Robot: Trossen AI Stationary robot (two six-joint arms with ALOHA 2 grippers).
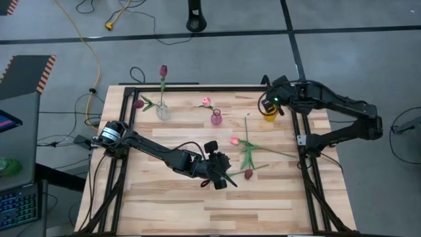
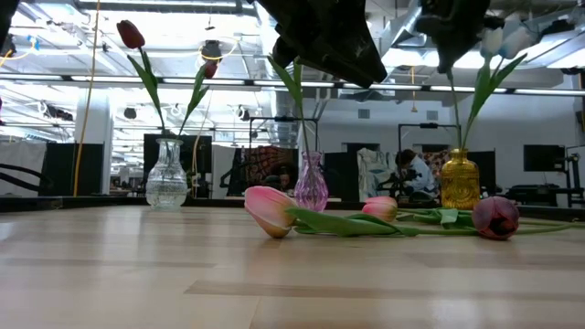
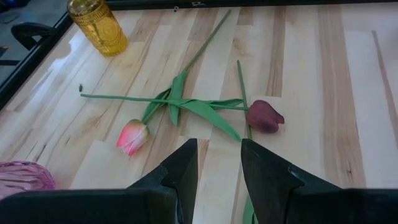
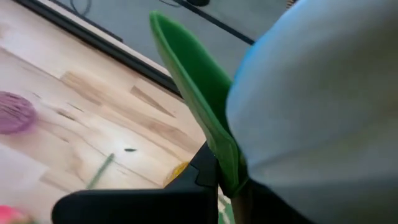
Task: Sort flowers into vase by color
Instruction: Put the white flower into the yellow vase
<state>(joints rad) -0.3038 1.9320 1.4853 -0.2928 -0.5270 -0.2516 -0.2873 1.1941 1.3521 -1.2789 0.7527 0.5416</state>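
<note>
my left gripper (image 3: 219,163) hovers low over the pale wooden table (image 1: 263,204), fingers parted and holding nothing. just ahead lie a dark red tulip (image 3: 264,116) and a pink tulip (image 3: 133,136), their thin green stems crossing. farther back stand a clear glass vase (image 1: 162,110) with a dark red flower and a purple glass vase (image 1: 216,118) with a pink one. farthest, my right gripper (image 1: 268,104), nearly closed on a white tulip (image 4: 323,106), sits above the amber glass vase (image 3: 98,26).
</note>
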